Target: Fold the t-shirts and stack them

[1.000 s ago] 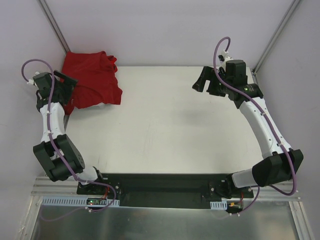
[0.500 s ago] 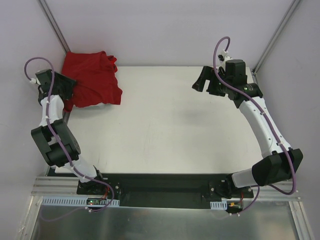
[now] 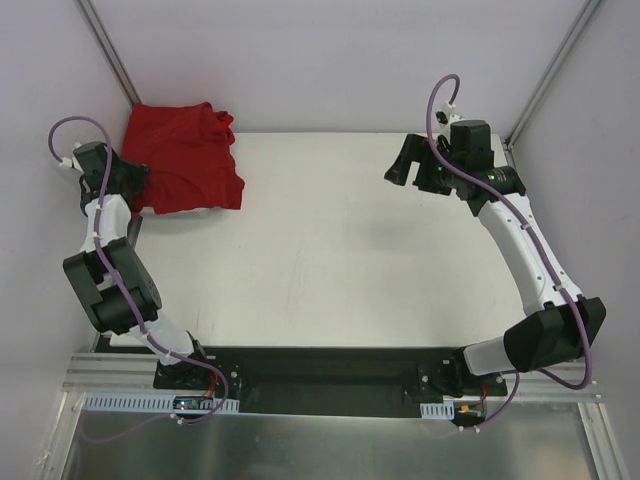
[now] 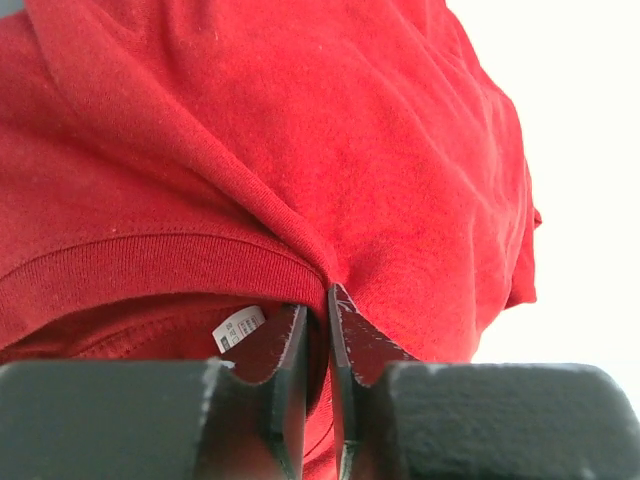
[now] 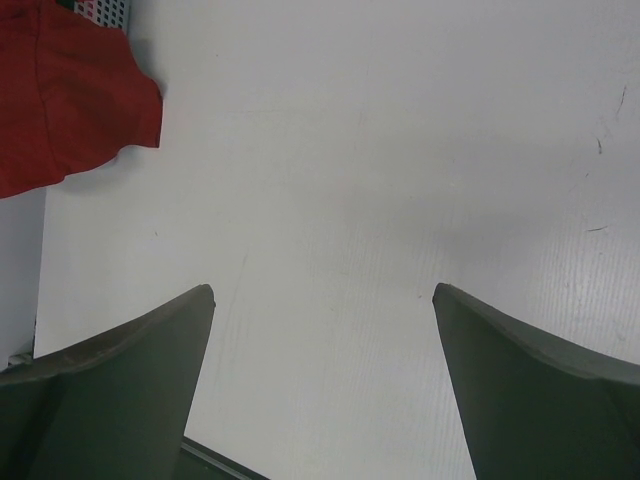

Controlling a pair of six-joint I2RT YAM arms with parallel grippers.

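T-shirts (image 3: pixel 185 160) lie heaped at the table's (image 3: pixel 330 250) far left corner, left gripper (image 4: pixel 318 306) pinching a red fold (beside the white label (image 4: pixel 238 327)), right gripper (image 5: pixel 322 290) fingers spread wide

Plain deep-red t-shirts (image 3: pixel 185 160) at ten o'clock, small white neck label (image 4: pixel 240 327) with dark print, plain white table (image 3: pixel 330 250) with faint grey scuffs, black left gripper (image 4: pixel 318 300), dull grey-green right gripper (image 5: pixel 322 289), purple cables (image 3: pixel 75 125), white arms (image 3: pixel 520 240) with black joints
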